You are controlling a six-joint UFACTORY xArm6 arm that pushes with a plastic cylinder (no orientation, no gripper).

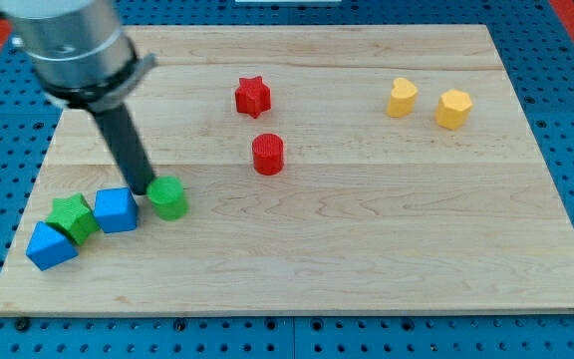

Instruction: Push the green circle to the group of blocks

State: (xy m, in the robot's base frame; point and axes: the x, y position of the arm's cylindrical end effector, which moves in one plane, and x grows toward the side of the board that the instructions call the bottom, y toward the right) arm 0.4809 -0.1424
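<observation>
The green circle lies at the view's lower left of the wooden board. Just left of it sits a group of three blocks: a blue cube, a green star and a second blue block. The green circle is close to the blue cube, with a narrow gap between them. My tip is at the circle's upper left edge, above that gap, touching or nearly touching the circle.
A red star and a red cylinder sit at the view's upper middle. Two yellow blocks sit at the upper right. The arm's grey body fills the upper left corner.
</observation>
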